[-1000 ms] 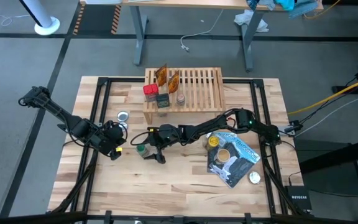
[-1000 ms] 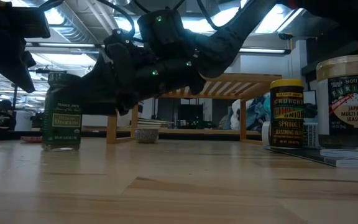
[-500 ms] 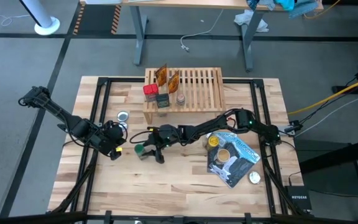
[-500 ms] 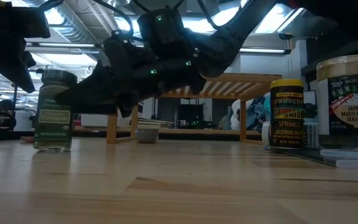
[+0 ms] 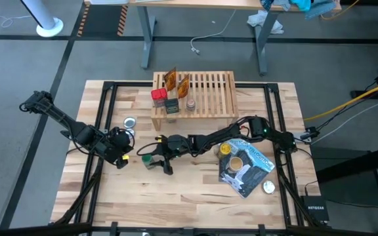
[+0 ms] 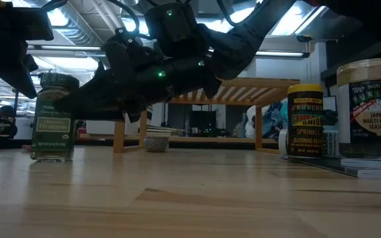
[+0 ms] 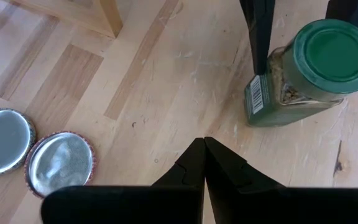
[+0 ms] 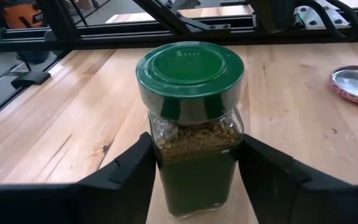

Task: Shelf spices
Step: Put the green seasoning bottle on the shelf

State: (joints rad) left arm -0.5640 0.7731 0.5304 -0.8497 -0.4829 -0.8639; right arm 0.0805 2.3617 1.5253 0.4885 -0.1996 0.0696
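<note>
A green-capped spice jar stands left of the table's middle, with my right gripper shut on it; the right wrist view shows the jar between both fingers. My left gripper waits shut just left of the jar, its shut tips over bare wood. The shelf stands at the far middle on its short legs. It carries a red-capped jar, a dark tin, a small jar and two orange packets. My right gripper pinches the jar's glass body below the green cap between its two fingers. They come nearly level from the table's right, one on each side. The jar stands about upright, its base on the table.
Two silver discs lie beyond my left gripper. A glossy magazine lies at the right with a yellow-capped jar and a tan-capped jar on it. A white-capped jar stands nearby. Bare wood fills the near side.
My right gripper's fingers, spread on either side of the green-capped jar a second ago, have shut on it. The jar has since slid a little toward the table's left edge, staying on the wood.
</note>
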